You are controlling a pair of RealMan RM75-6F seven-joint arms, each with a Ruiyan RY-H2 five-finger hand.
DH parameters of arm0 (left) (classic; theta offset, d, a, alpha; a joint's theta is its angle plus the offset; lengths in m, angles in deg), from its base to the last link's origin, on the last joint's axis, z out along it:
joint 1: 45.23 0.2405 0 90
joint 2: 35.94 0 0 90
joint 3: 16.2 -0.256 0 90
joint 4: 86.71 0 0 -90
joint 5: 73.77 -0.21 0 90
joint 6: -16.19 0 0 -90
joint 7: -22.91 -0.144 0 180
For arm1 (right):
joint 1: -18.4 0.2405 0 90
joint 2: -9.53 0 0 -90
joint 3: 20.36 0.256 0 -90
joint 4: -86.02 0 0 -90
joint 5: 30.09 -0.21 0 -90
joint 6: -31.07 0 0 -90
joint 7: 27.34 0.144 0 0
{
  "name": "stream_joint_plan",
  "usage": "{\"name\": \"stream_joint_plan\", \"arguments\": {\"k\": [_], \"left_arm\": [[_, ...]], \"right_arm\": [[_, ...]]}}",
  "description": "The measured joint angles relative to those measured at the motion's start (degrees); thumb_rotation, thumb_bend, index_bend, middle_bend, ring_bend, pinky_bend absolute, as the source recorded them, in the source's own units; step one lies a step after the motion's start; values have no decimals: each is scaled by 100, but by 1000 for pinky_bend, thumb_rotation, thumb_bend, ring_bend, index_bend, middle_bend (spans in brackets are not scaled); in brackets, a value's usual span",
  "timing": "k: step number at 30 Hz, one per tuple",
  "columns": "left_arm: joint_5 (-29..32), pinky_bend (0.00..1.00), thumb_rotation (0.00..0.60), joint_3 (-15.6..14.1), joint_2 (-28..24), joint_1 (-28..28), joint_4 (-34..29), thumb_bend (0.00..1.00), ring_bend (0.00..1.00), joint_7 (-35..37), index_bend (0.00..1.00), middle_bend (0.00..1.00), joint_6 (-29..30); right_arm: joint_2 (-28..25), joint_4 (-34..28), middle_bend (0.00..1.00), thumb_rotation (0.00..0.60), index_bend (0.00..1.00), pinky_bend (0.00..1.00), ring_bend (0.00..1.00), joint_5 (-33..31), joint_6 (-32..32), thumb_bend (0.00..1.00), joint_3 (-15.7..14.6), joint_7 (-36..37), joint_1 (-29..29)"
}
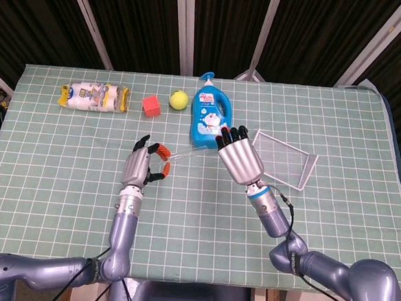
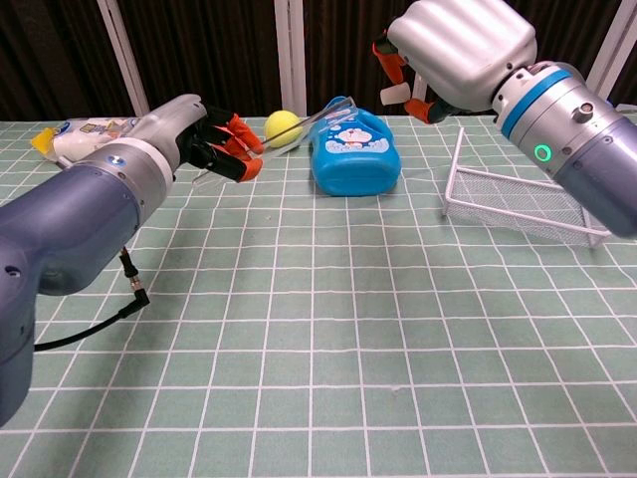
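Left hand [image 1: 141,167], just left of centre in the head view, pinches one end of a thin clear tube [image 1: 184,153] between its orange-tipped fingers [image 2: 242,149]. That tube runs rightward and slightly up the frame, off the bench [image 1: 61,175], and its free end sits close to the blue detergent bottle [image 1: 208,119]. In the chest view the tube [image 2: 304,118] slants upward across the yellow ball [image 2: 282,125] behind it.

Right hand [image 1: 240,157] hovers at centre frame, fingers curled and holding a small white cylinder, with its dark fingertips near the bottle's lower edge and the tube's free end. I cannot tell whether it touches either one.

A white wire rack [image 1: 282,158] lies just right of that hand. Along the upper part of the frame sit a red cube [image 1: 150,105] and, further left, a packet of rolls [image 1: 94,96].

Risks, as I judge them: the tube is held by one end only, so a knock from the right hand could lever it out of the pinch. The bottle lies close enough that a careless sweep of either hand could shove it. The tube is clear and slight, so misjudging where its end lies is easy.
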Motion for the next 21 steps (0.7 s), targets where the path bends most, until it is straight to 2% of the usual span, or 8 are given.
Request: {"name": "stream_joint_plan", "arguments": {"k": [21], "left_arm": [[363, 0, 600, 80, -158, 2, -152, 731, 54, -163, 513, 479, -95]], "right_arm": [[204, 265, 450, 600, 622, 482, 491, 38, 87, 419, -34, -48, 164]]}}
